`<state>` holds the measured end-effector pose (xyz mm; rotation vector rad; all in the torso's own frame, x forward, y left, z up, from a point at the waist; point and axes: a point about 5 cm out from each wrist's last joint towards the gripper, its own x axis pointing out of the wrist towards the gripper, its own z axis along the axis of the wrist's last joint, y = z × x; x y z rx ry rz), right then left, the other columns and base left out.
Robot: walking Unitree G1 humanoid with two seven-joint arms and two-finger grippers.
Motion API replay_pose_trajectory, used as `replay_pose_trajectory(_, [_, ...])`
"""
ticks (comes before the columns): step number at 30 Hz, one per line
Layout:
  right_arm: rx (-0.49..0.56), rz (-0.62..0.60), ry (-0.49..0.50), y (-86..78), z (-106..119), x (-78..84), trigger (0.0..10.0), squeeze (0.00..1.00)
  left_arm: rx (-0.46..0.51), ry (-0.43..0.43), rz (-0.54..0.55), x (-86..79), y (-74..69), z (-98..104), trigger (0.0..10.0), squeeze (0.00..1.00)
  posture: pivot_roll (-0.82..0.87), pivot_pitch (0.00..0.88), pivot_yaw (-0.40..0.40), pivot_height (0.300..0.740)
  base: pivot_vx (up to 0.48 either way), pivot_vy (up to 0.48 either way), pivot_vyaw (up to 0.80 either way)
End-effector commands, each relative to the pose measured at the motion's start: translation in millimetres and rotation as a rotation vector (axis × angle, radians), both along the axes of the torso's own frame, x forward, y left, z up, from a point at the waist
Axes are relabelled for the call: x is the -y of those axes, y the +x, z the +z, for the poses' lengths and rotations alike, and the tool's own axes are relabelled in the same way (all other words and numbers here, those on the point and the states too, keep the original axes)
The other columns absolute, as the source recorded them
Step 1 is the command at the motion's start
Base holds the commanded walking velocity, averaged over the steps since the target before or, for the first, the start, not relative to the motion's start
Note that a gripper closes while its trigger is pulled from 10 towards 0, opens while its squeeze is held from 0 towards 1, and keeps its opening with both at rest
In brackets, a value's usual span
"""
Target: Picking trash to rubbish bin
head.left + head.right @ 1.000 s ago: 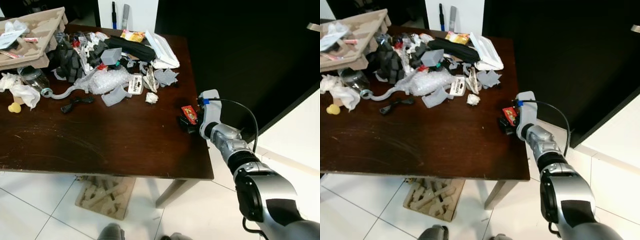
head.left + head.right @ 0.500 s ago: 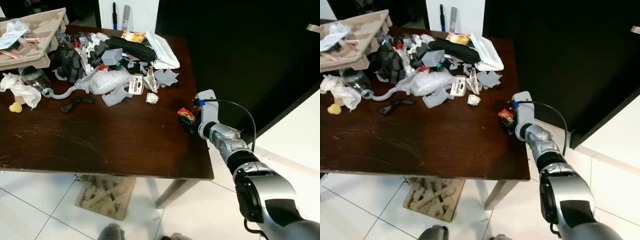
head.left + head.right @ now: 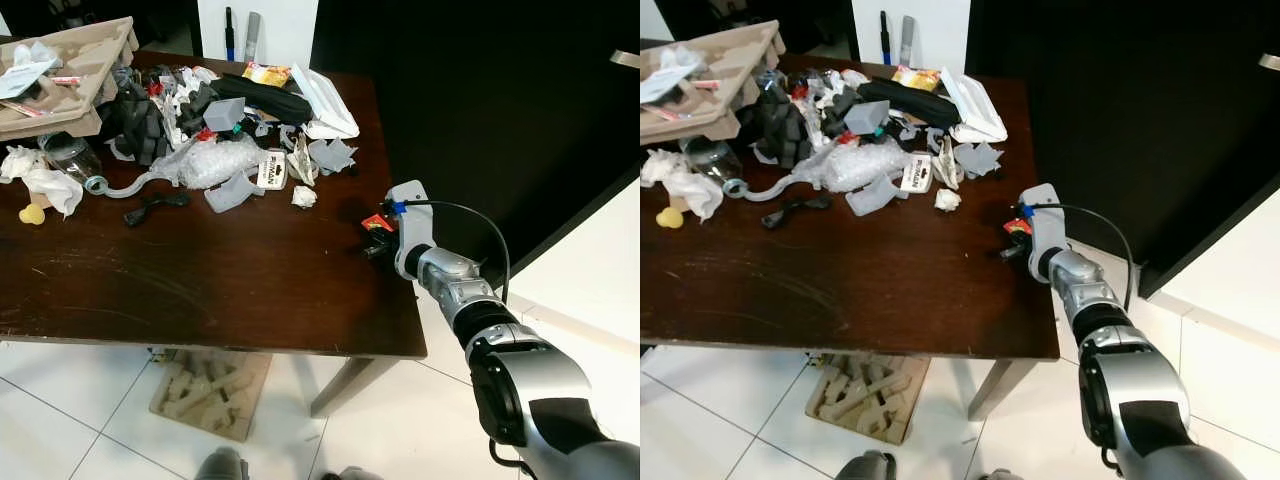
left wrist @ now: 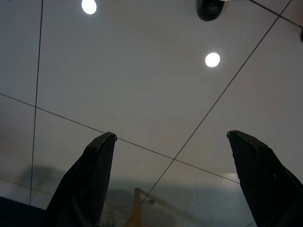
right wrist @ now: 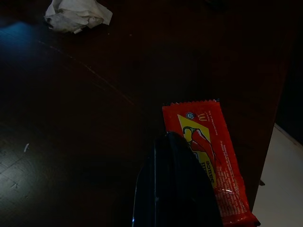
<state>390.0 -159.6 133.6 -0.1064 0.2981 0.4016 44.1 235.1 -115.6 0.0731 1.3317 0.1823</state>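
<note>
At a flat, glossy red sauce packet (image 5: 204, 142), our right gripper (image 3: 375, 237) has its black fingers (image 5: 175, 189) closed together on nothing near the right edge of the dark wooden table (image 3: 200, 290). A crumpled white paper ball (image 3: 303, 196) lies well apart, toward the heap of plastic wrap (image 3: 215, 160) and a moulded cardboard tray (image 3: 75, 70). Our left gripper (image 4: 173, 156) hangs over smooth floor tiles (image 4: 142, 85), tapered fingers spread apart.
</note>
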Motion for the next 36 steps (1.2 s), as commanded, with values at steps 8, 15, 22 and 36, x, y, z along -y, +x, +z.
replay_pose_trajectory(8, [-0.005, 0.01, 0.221, -3.6, -3.1, -1.3, 0.0, 0.0, -0.025, -0.01, 0.02, 2.7, -7.8, -1.6, 10.0, 0.0, 0.27, 0.196, -0.099, 0.74, 0.0, 0.0, 0.0])
replay_pose_trajectory(15, [0.117, 0.155, 0.641, 1.3, 33.3, -10.0, 0.0, 0.0, -0.016, -0.01, 0.013, 2.4, -3.5, -1.1, 10.0, 0.0, 0.27, 0.19, -0.095, 0.74, 0.0, 0.0, 0.0])
replay_pose_trajectory(22, [0.175, 0.215, 0.67, 0.5, 41.1, -14.6, 2.0, 0.0, -0.007, -0.012, 0.001, 3.3, 2.3, -0.7, 10.0, 0.0, 0.26, 0.185, -0.093, 0.74, 0.0, 0.0, 0.0])
replay_pose_trajectory(36, [0.044, 0.032, 0.116, 1.0, 9.9, 4.3, 10.0, 1.0, -0.007, -0.011, -0.011, 3.4, 3.6, -0.6, 10.0, 0.0, 0.27, 0.176, -0.096, 0.74, 0.0, 0.0, 0.0])
